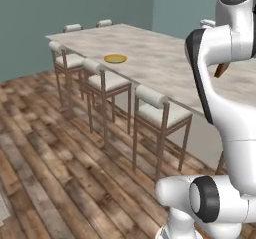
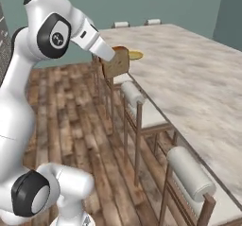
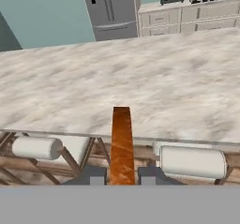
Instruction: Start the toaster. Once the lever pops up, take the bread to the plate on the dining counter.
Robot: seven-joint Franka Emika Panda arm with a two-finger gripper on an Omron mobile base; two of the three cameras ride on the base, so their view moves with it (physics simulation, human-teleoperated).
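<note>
- The gripper [image 3: 121, 177] is clamped on the bread [image 3: 121, 145]: in the hand view the two dark fingertips [image 3: 96, 176] stand on either side of the slice, which rises edge-on between them towards 12 o'clock as a narrow brown strip.
- In the right base view the bread [image 2: 116, 62] hangs at the end of the arm as a broad brown face with a darker crust, upright, held by its upper corner (the fingers themselves are hard to make out there against the white wrist).
- The slice is in the air near the stool-side edge of the dining counter [image 2: 189, 78], above the row of stools [image 2: 142, 111]; it touches no surface.
- The plate [image 1: 115, 59], yellow with an orange-brown rim, lies flat on the dining counter near the far end of its stool side. In the right base view the plate [image 2: 136, 55] peeps out from behind the bread at about 2 o'clock of the slice, farther off along the counter.
- The relation that matters: the plate lies beyond the held slice along the counter's length, and a little inboard of the edge.
- My reading is that toasting and lifting are done and the carry is under way; the coming move likely needs travel along the counter, then laying the upright slice flat.
- A risk, as I judge it: a slice gripped near one corner may swing or slip during that tilt.
</note>
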